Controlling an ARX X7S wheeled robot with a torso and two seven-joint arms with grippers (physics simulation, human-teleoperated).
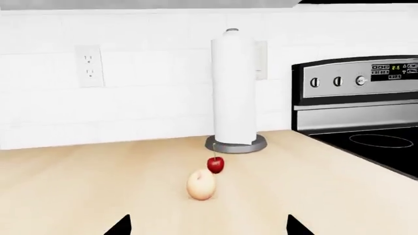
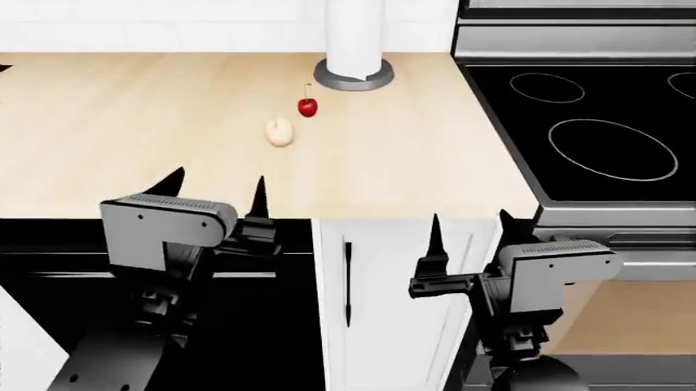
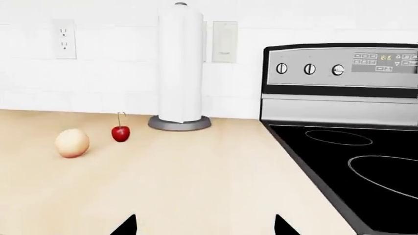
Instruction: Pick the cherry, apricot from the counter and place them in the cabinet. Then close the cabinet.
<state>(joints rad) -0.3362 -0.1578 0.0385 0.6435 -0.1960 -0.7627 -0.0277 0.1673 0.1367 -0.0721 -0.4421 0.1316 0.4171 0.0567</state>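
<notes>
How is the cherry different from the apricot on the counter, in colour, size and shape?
The cherry is glossy bright red; the apricot is pale beige-orange with a matte skin. The cherry is smaller than the apricot. The cherry is round and has a thin stem standing up; the apricot is oval and shows no stem. Both lie on the counter, close together, in front of the paper towel holder.

A white tiled wall [image 3: 117, 83] carries a double outlet [image 3: 64, 38] and a light switch [image 3: 224, 41]. A paper towel roll [image 3: 180, 63] stands upright on its round grey base. Beside it sits a stainless stove [image 3: 339, 83] with a black glass cooktop [image 2: 592, 130]; white cabinet doors [image 2: 403, 309] hang below
</notes>
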